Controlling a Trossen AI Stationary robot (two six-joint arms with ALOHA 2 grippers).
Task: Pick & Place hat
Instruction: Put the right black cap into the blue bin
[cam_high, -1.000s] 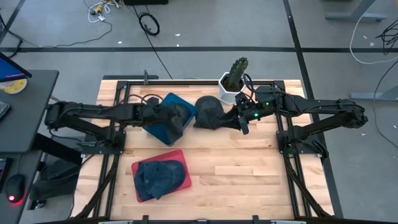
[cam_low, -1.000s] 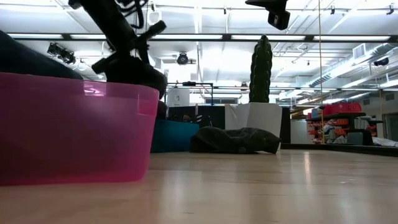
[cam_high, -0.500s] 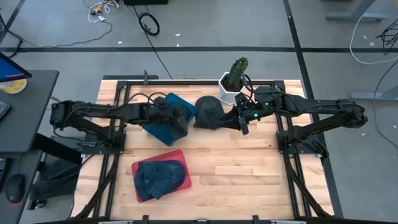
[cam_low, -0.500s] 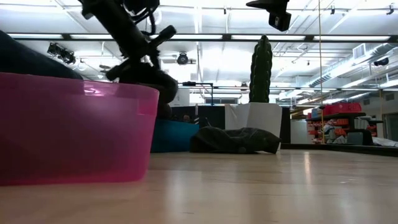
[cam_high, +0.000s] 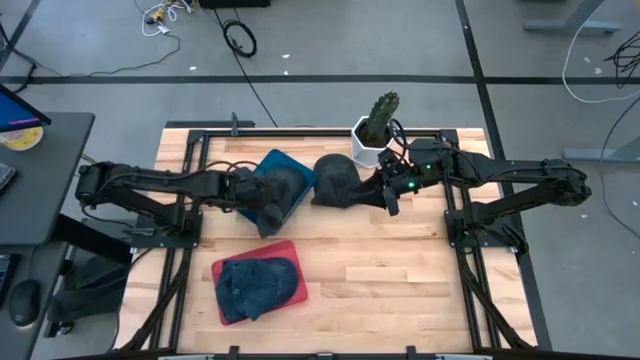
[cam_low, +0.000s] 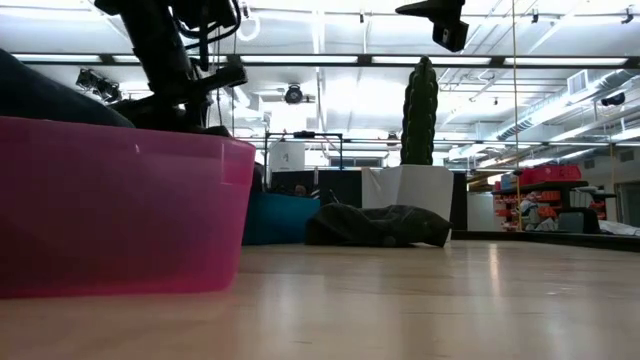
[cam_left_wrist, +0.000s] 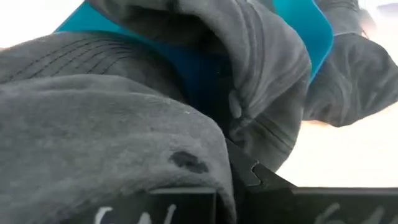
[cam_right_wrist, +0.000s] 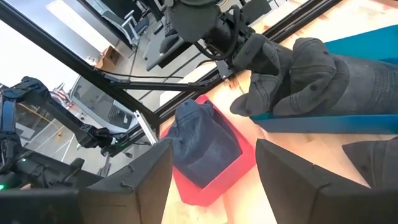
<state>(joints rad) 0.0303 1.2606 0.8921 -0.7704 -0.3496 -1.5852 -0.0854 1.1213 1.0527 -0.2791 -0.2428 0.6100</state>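
A grey hat (cam_high: 275, 195) lies draped over the near rim of a teal bin (cam_high: 278, 163). My left gripper (cam_high: 255, 200) is shut on it; the right wrist view shows the grey hat (cam_right_wrist: 298, 74) bunched below the left gripper (cam_right_wrist: 239, 56). A second dark hat (cam_high: 335, 180) rests flat on the table beside a white pot with a cactus (cam_high: 375, 125); in the low view this dark hat (cam_low: 380, 225) lies before the pot. My right gripper (cam_high: 392, 195) hovers open by that hat's right side. A blue denim hat (cam_high: 255, 285) sits in a red bin (cam_high: 300, 290). My left gripper holds the grey hat by a bunched part of its crown (cam_left_wrist: 205, 155), which covers the fingers in the left wrist view. It comes steeply down from the table's left. The hat's near part (cam_left_wrist: 261, 74) hangs over the teal bin's rim (cam_left_wrist: 311, 31).
The red bin (cam_low: 120, 210) fills the near left of the low view, and the teal bin (cam_low: 280, 215) stands behind it. Black frame rails run along both table sides (cam_high: 460, 230). Bare wood lies in the near right part of the table (cam_high: 400, 290).
My left gripper has drawn back toward the table's near edge and a little to the left, staying shut. The grey hat has come with it, sliding off the teal bin's middle to its near rim, and more of the bin's blue inside shows now.
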